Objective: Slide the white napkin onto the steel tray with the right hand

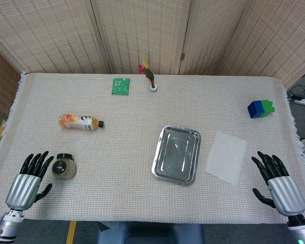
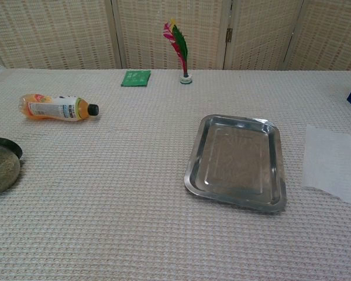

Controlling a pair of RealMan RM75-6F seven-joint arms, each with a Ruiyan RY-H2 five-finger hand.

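Observation:
A white napkin (image 1: 226, 156) (image 2: 333, 163) lies flat on the woven cloth, just right of the empty steel tray (image 1: 177, 154) (image 2: 237, 161). My right hand (image 1: 278, 184) hovers near the table's front right corner, fingers spread and holding nothing, a little right of and nearer than the napkin. At the front left, my left hand (image 1: 29, 180) hovers with its fingers apart, beside a small jar, gripping nothing. Neither hand appears in the chest view.
A small dark-lidded jar (image 1: 64, 166) (image 2: 1, 165) lies on its side by the left hand. An orange drink bottle (image 1: 80, 122) (image 2: 57, 108) lies on its side at left. A green packet (image 1: 120, 86), a feathered shuttlecock (image 1: 149, 77) and blue-green blocks (image 1: 260, 109) sit farther back.

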